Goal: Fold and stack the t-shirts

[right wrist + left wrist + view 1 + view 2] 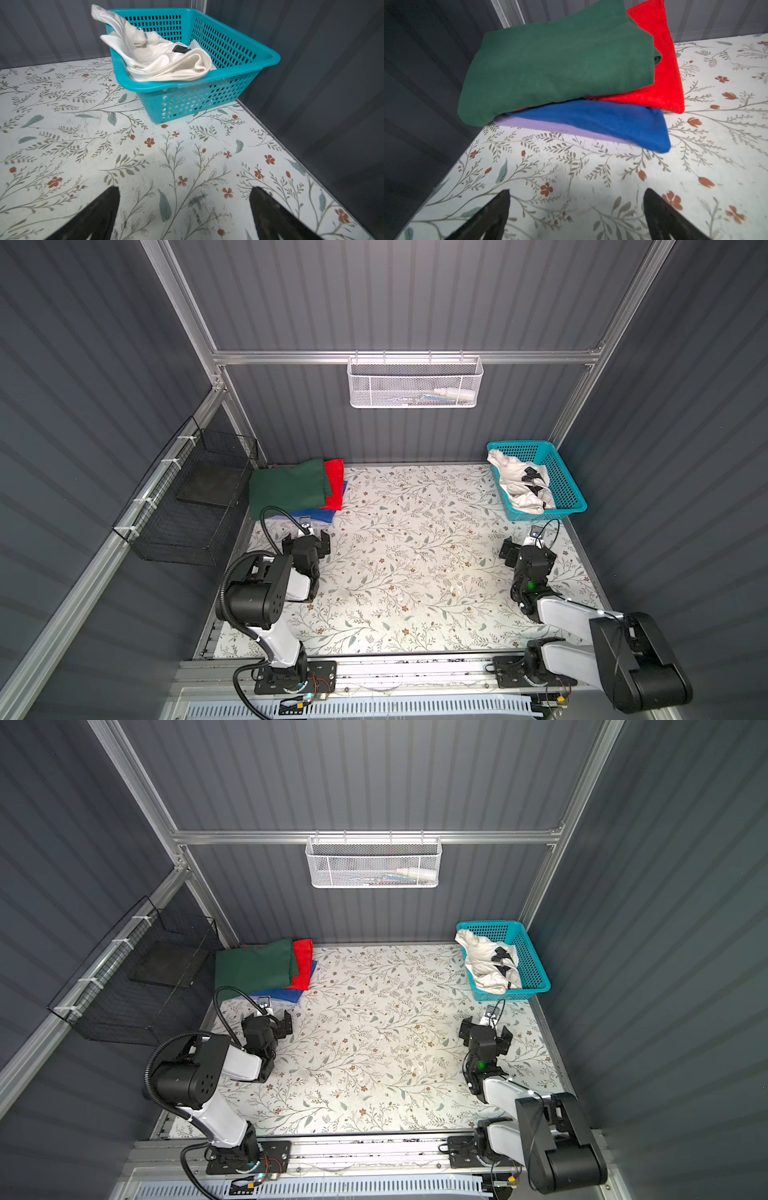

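Left gripper (577, 192) spread wide, empty, above the bench (571, 166) — just ahead, green t-shirt (554, 62) stacked on red t-shirt (662, 79) and blue t-shirt (612, 122). Right gripper (185, 189) also apart, empty — white t-shirt (166, 60) lies crumpled in the turquoise basket (207, 97).

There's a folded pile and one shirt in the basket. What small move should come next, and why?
Probably the right hand should reach toward the turquoise basket for the white shirt: it lies crumpled there, unfolded, and that hand is open, empty and nearest.
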